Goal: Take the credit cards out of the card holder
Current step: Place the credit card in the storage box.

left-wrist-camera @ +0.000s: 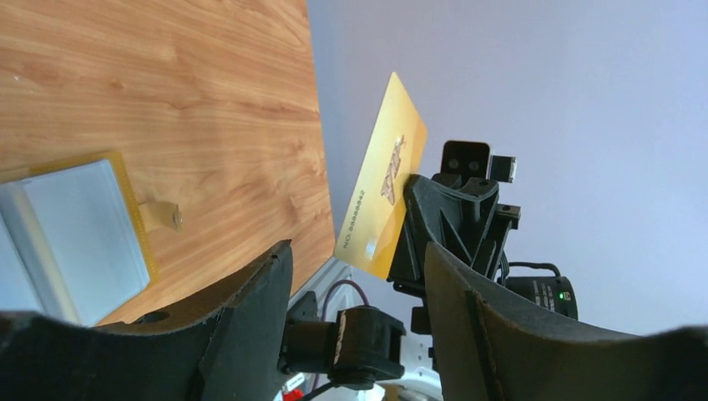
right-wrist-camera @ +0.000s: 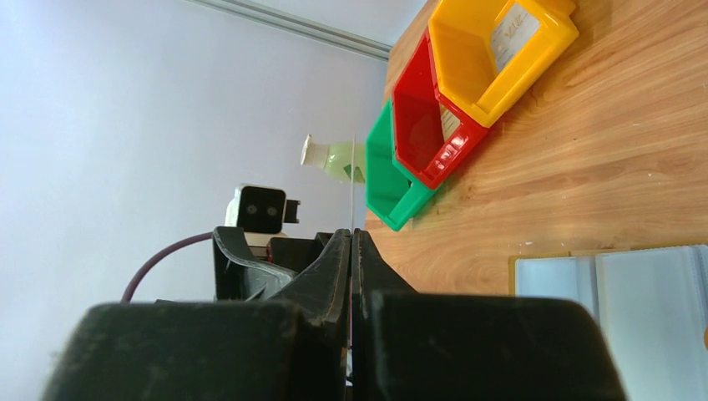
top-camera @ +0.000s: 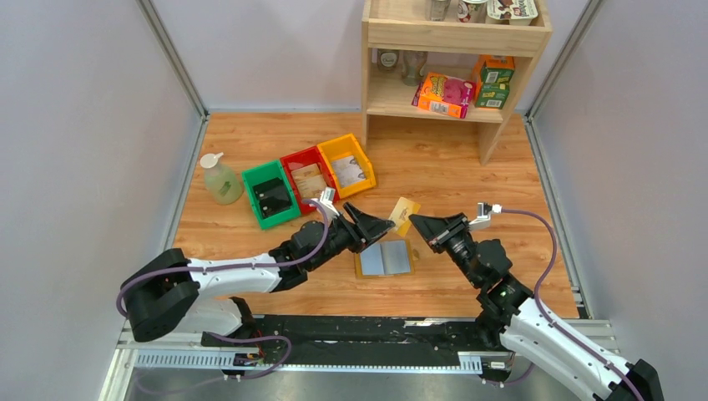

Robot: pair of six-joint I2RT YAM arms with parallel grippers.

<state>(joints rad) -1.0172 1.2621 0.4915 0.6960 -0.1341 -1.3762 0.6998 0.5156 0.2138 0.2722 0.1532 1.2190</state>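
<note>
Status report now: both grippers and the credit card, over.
Right gripper shut on flat gold rectangular card, lifted. Left gripper open, near it. Mustard-yellow folding card holder lies open on wooden table. Nothing blocking.

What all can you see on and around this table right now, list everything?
card holder: 1, mustard yellow with blue-grey pockets, lying open on the table between the two arms
credit card: 1, gold, held off the table in the right gripper
green bin: 1, green, left end of the bin row
red bin: 1, red, middle of the row
yellow bin: 1, yellow, right end of the row
bottle: 1, pale green with a white cap, left of the green bin
shelf unit: 1, pale wood, far edge, stocked with boxes and jars
table: 1, wood grain
left gripper: 1, black, open, beside the card
right gripper: 1, black, shut on the card
</note>
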